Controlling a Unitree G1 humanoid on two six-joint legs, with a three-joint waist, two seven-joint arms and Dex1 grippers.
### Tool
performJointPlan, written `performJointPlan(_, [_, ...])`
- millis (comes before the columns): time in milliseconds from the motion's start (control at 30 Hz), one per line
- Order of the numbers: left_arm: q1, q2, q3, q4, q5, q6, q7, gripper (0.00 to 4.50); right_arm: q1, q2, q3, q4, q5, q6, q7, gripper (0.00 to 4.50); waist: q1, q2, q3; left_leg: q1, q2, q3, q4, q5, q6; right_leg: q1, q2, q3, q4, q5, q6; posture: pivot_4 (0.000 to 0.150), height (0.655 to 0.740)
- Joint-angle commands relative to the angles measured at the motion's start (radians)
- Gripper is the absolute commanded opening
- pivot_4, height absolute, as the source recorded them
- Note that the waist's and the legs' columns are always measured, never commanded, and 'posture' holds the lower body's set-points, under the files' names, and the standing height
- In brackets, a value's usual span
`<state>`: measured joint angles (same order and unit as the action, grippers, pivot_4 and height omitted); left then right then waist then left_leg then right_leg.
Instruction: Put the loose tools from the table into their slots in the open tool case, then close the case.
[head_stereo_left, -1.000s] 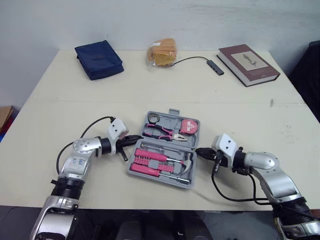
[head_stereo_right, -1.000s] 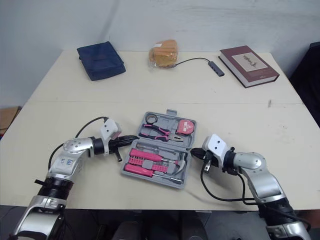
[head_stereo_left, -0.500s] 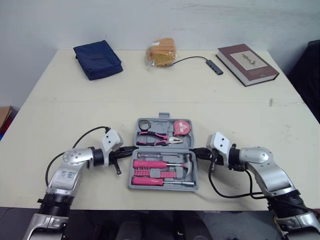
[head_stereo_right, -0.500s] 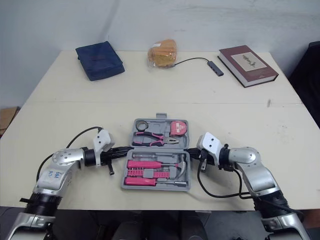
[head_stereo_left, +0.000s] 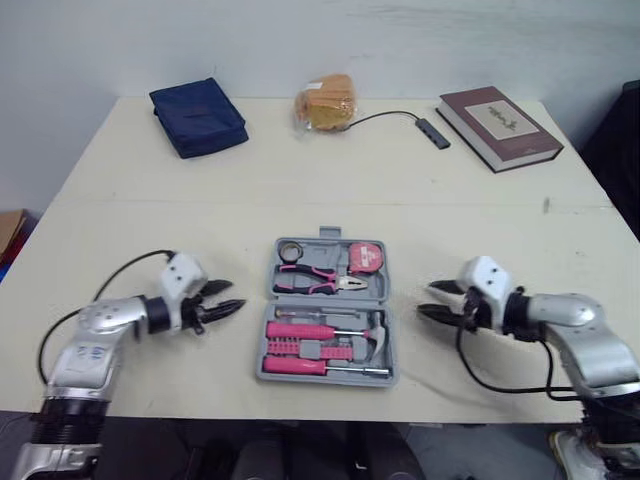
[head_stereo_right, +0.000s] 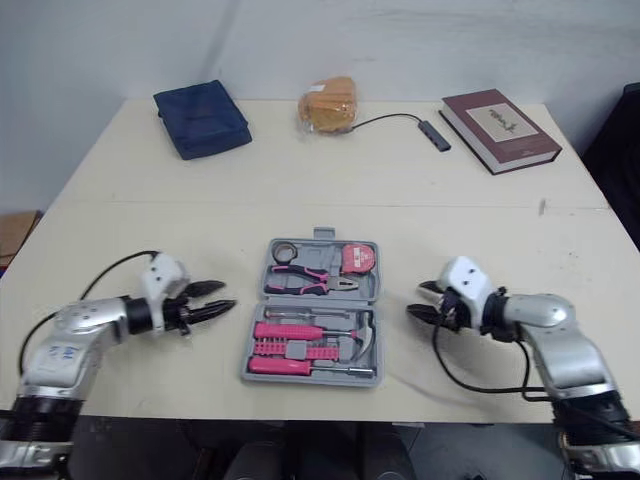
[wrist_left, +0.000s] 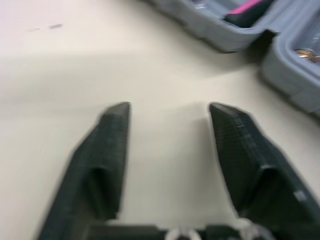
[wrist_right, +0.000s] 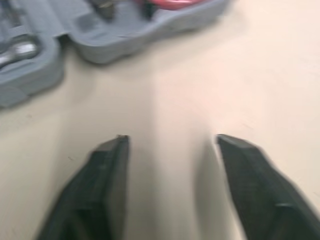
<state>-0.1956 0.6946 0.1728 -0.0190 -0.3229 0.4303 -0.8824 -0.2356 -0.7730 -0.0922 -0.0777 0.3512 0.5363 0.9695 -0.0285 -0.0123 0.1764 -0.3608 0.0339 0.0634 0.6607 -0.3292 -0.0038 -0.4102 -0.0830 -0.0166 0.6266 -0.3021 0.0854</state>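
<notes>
The grey tool case (head_stereo_left: 328, 310) lies open and flat near the table's front edge. Pink-handled pliers (head_stereo_left: 318, 281), a tape roll (head_stereo_left: 290, 250) and a pink tape measure (head_stereo_left: 359, 257) sit in its far half. Screwdrivers, a bit holder and a hammer (head_stereo_left: 372, 335) fill the near half. My left gripper (head_stereo_left: 222, 297) hovers open a short way left of the case, nothing between its fingers (wrist_left: 107, 145). My right gripper (head_stereo_left: 437, 300) stands open just right of the case, also empty, its fingers (wrist_right: 107, 175) pointing at the case's side.
At the back of the table lie a navy pouch (head_stereo_left: 197, 117), an orange bagged item (head_stereo_left: 325, 104) with a cable and small hub (head_stereo_left: 433, 133), and a brown book (head_stereo_left: 497, 127). Bare tabletop (head_stereo_left: 330, 190) spreads between these and the case.
Both grippers were shut against the case's sides; now they have drawn back outward and opened. The case, skewed a second ago, now lies square to the table edge.
</notes>
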Motion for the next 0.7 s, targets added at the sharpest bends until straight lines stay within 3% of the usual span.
performJointPlan(33, [-0.051,0.025,0.082,-0.131,-0.089,0.237,0.101,3.97,-0.068,-0.055,-0.059,-0.142,0.117,0.368,-0.088,4.5,0.0,0.0,0.0,0.0,0.0,0.0,0.0,0.0,0.0,-0.001,0.0,0.0,0.0,0.0,0.0,0.15,0.74])
performJointPlan(67, [-0.089,0.023,0.085,-0.163,-0.095,0.4,0.179,4.27,-0.093,-0.095,-0.023,-0.178,0.115,0.469,-0.101,4.5,0.0,0.001,0.001,-0.001,0.0,-0.001,0.0,0.0,0.0,-0.001,-0.001,0.0,0.001,0.0,0.0,0.15,0.74])
performJointPlan(133, [-0.149,0.002,0.077,-0.225,-0.134,0.552,0.246,4.42,-0.156,-0.122,0.021,-0.231,0.156,0.657,-0.125,4.5,0.001,0.001,0.001,-0.001,-0.001,-0.002,0.0,0.001,0.0,-0.001,-0.001,-0.001,0.001,0.0,0.0,0.15,0.74])
performJointPlan(200, [-0.223,-0.041,0.063,-0.264,-0.175,0.706,0.304,4.42,-0.25,-0.015,-0.05,-0.228,0.243,0.82,-0.177,4.5,0.002,0.001,0.0,-0.002,-0.001,-0.003,0.0,0.001,0.0,-0.001,-0.001,-0.002,0.0,0.0,-0.001,0.15,0.74])
performJointPlan(300, [-0.3,-0.063,-0.003,-0.297,-0.191,0.876,0.349,4.42,-0.398,0.134,-0.13,-0.162,0.246,1.028,-0.279,4.5,-0.003,0.0,0.001,-0.008,-0.002,-0.003,0.001,0.001,-0.001,-0.005,0.0,-0.002,0.001,0.0,0.0,0.15,0.74])
performJointPlan(400, [-0.352,-0.156,-0.004,-0.271,-0.156,0.908,0.456,4.42,-0.464,0.173,-0.081,-0.104,0.233,1.078,-0.366,4.5,0.004,0.0,0.001,-0.011,-0.002,-0.003,0.001,0.004,-0.006,-0.008,0.001,-0.002,0.001,0.001,0.001,0.15,0.74])
performJointPlan(700, [-0.37,-0.224,-0.019,-0.254,-0.116,0.934,0.565,4.42,-0.512,0.265,-0.029,-0.078,0.247,1.078,-0.58,4.5,0.002,0.0,0.001,-0.014,-0.003,0.0,0.002,0.005,-0.005,-0.009,0.002,-0.001,0.001,0.001,0.002,0.15,0.74])
